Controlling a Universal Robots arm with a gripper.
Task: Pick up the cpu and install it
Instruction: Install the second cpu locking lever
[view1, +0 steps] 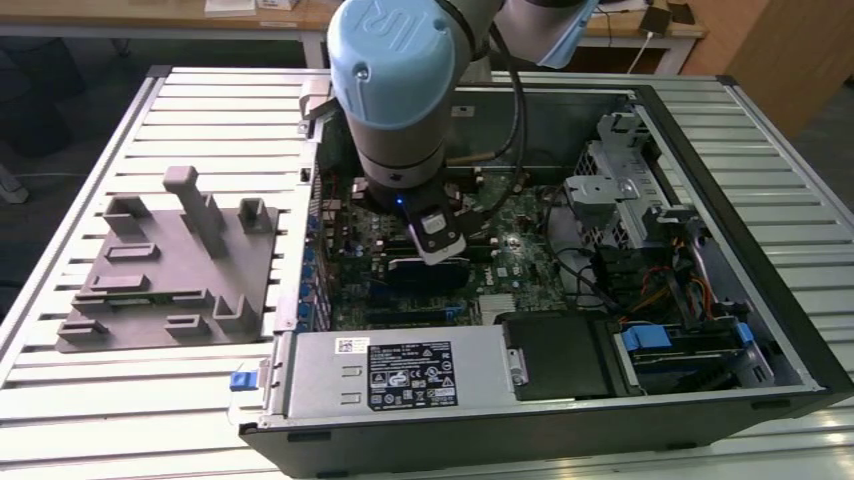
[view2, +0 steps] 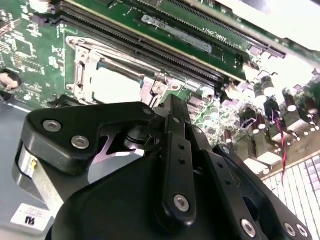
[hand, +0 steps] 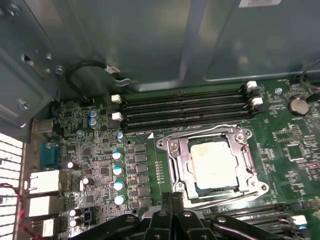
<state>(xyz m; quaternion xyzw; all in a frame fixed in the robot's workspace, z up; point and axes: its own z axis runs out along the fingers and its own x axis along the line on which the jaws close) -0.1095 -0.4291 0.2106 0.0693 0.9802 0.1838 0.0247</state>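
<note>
First wrist view — cpu (hand: 214, 165) flat in socket, edges square to frame; claw (hand: 172, 199) narrow, empty.

In the second wrist view, the black metal gripper linkage (view2: 170, 165) hangs above a green motherboard (view2: 210, 30) — pale square cpu (view2: 117, 85) seated in its silver socket frame (view2: 82, 62).

Inside the open black computer case (view1: 694, 300), the robot arm's black gripper (hand: 172, 210) hangs just above the green motherboard (hand: 100, 165), hemmed by grey metal case walls (hand: 150, 45) and black memory slots (hand: 185, 107)
</note>
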